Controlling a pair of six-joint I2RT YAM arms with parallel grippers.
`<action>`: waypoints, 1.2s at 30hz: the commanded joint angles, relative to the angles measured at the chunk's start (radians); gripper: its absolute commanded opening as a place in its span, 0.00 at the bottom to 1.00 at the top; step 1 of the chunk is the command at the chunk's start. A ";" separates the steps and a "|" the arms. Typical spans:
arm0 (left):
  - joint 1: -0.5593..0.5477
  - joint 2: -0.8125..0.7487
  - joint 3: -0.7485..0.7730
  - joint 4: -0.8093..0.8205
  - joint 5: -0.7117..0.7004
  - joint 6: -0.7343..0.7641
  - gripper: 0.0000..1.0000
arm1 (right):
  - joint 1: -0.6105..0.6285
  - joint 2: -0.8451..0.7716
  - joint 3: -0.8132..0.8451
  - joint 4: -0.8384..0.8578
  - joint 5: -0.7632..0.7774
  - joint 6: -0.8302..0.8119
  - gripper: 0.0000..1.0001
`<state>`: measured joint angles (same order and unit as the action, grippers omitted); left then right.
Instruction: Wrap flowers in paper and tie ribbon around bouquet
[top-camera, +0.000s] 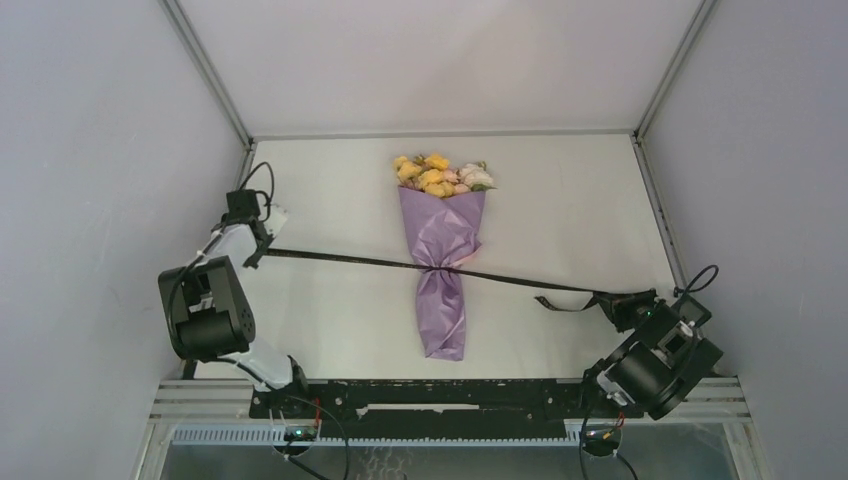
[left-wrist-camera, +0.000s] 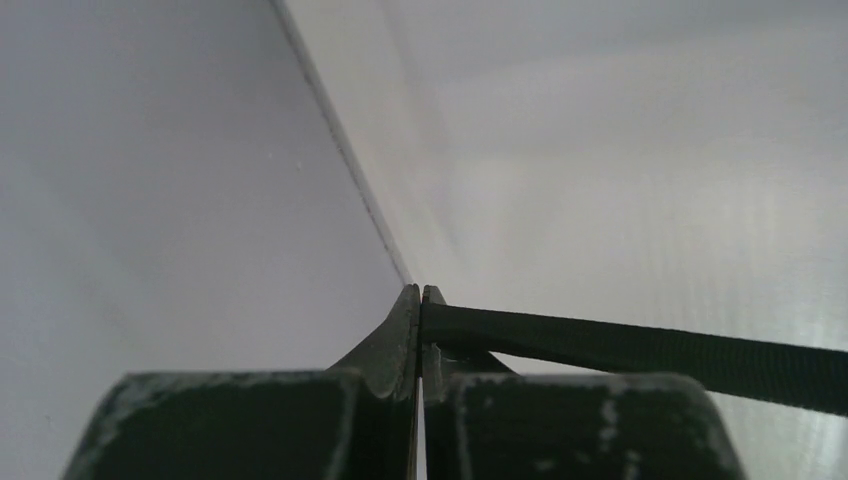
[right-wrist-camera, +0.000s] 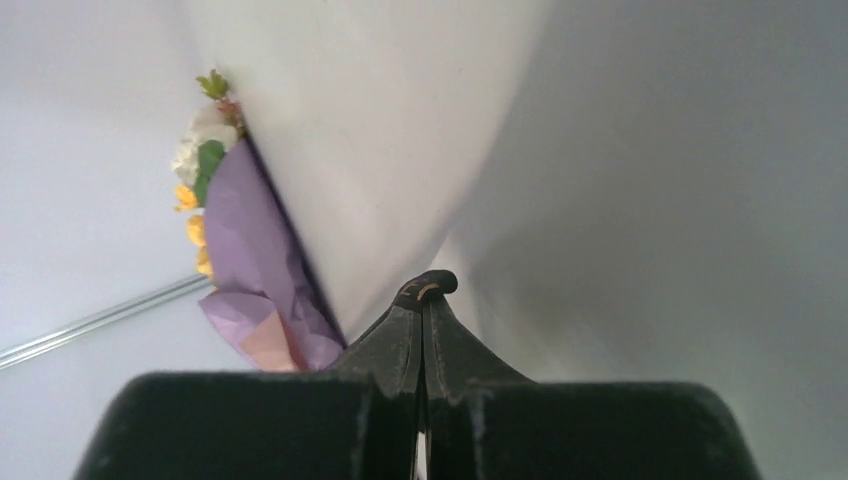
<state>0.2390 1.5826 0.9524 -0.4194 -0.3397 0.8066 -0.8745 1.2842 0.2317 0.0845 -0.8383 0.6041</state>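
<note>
The bouquet (top-camera: 441, 262) lies in the middle of the table, a lilac paper (top-camera: 446, 232) cone with the flowers' (top-camera: 438, 175) yellow, pink and white blooms at its far end. The black ribbon (top-camera: 340, 259) circles the cone's pinched waist and stretches taut to both sides. My left gripper (top-camera: 252, 258) is shut on the ribbon's left end; the ribbon (left-wrist-camera: 640, 345) leaves its closed fingers (left-wrist-camera: 421, 296) to the right. My right gripper (top-camera: 612, 300) is shut on the right end, a black fold (right-wrist-camera: 432, 285) showing at its tip (right-wrist-camera: 424, 306). The paper (right-wrist-camera: 255, 240) and flowers (right-wrist-camera: 200, 160) show to its left.
White enclosure walls stand close on the left (top-camera: 100, 150), right (top-camera: 770, 150) and back, with metal corner posts (top-camera: 210, 70). A black rail (top-camera: 430, 395) runs along the near edge between the arm bases. A short loose ribbon tail (top-camera: 556, 301) lies near the right gripper.
</note>
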 joint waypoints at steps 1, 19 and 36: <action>0.095 0.021 0.011 0.133 -0.084 0.058 0.00 | -0.089 -0.081 -0.007 0.131 0.009 0.057 0.00; -0.085 -0.162 0.121 -0.259 0.248 0.016 0.00 | 0.739 -0.467 0.411 -0.156 0.153 -0.218 0.00; -1.167 -0.115 0.268 -0.355 0.587 0.027 0.65 | 1.221 -0.100 0.896 0.072 0.147 0.009 0.00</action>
<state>-0.7742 1.3685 1.2911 -0.8852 0.3576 0.7883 0.3557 1.1362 1.0657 0.0010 -0.6888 0.4622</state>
